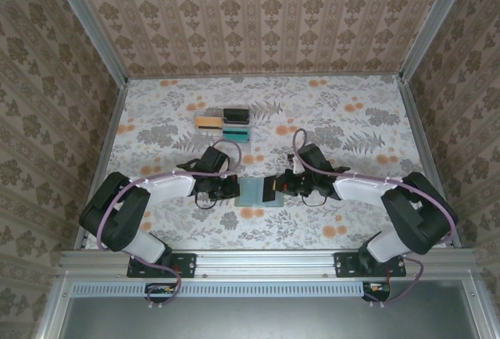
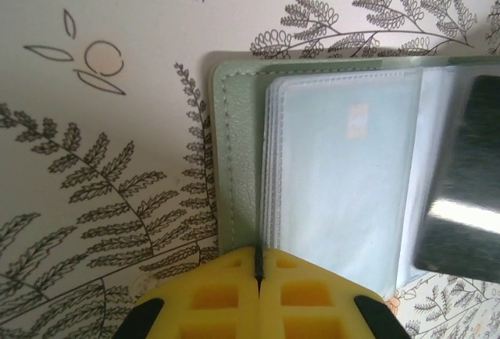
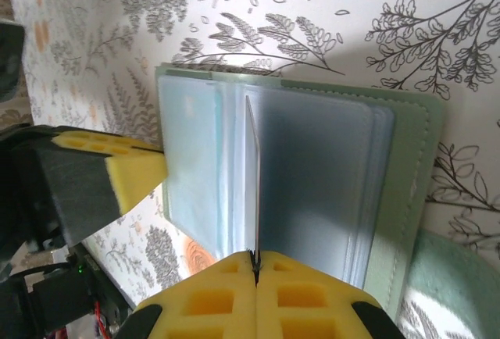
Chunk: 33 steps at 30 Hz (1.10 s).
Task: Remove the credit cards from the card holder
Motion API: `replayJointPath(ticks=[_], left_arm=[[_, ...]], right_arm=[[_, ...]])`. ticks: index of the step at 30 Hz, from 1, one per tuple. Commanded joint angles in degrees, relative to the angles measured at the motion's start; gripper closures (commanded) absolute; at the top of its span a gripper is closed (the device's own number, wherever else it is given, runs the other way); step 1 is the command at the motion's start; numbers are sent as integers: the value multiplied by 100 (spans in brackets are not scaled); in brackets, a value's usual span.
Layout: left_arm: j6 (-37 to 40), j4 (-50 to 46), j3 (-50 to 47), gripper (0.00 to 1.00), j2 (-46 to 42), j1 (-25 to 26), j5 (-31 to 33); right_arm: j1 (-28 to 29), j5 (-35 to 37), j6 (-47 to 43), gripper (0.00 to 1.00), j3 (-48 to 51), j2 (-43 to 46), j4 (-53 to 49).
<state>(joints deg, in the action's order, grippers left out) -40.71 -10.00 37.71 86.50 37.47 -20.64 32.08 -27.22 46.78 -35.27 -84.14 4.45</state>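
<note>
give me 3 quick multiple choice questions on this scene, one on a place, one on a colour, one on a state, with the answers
1. Where does the card holder lie?
A between the left gripper and the right gripper
B at the far left corner
C at the far right corner

2. What colour is its cover?
A red
B sage green
C black

3. How is the right gripper?
A wide open
B shut on nothing
C shut on a thin dark card

Answers: A, the top view shows a gripper at each side of it; B, its stitched border is green; C, the yellow fingers pinch the card's edge.
</note>
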Motion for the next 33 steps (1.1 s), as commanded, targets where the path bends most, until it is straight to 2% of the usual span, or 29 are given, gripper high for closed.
replayJointPath(ticks=[1, 2, 3, 5, 6, 7, 12, 15, 19, 33], left_arm=[[68, -333, 253, 100, -300, 7, -66], [39, -317, 291, 97, -397, -7, -114], [-23, -264, 323, 85, -536, -25, -170], [-222, -97, 343, 55, -768, -87, -282], [-376, 65, 318, 44, -898, -131, -367], [-533, 316, 258, 40, -1029, -197, -495], [-1531, 1857, -160, 44, -1472, -489, -1055], [-1821, 2398, -176, 50, -1496, -531, -1317], [-1904, 2509, -159, 58, -1463, -531, -1445], [-2068, 2787, -366, 65, -1587, -522, -1844]], right_arm=[[-32, 39, -260, 100, -35, 400, -440], [-36, 37, -308, 100, -81, 407, -526], [-35, 22, -346, 100, -131, 608, -573], [-57, -26, -372, 100, -201, 749, -576], [-69, -65, -357, 100, -236, 817, -532], [-85, -119, -333, 100, -273, 882, -457], [-113, -455, -250, 100, -528, 999, -82], [-122, -688, -163, 100, -688, 938, 174], [-131, -937, -15, 100, -831, 810, 494], [-162, -1206, 287, 100, -926, 513, 1095]])
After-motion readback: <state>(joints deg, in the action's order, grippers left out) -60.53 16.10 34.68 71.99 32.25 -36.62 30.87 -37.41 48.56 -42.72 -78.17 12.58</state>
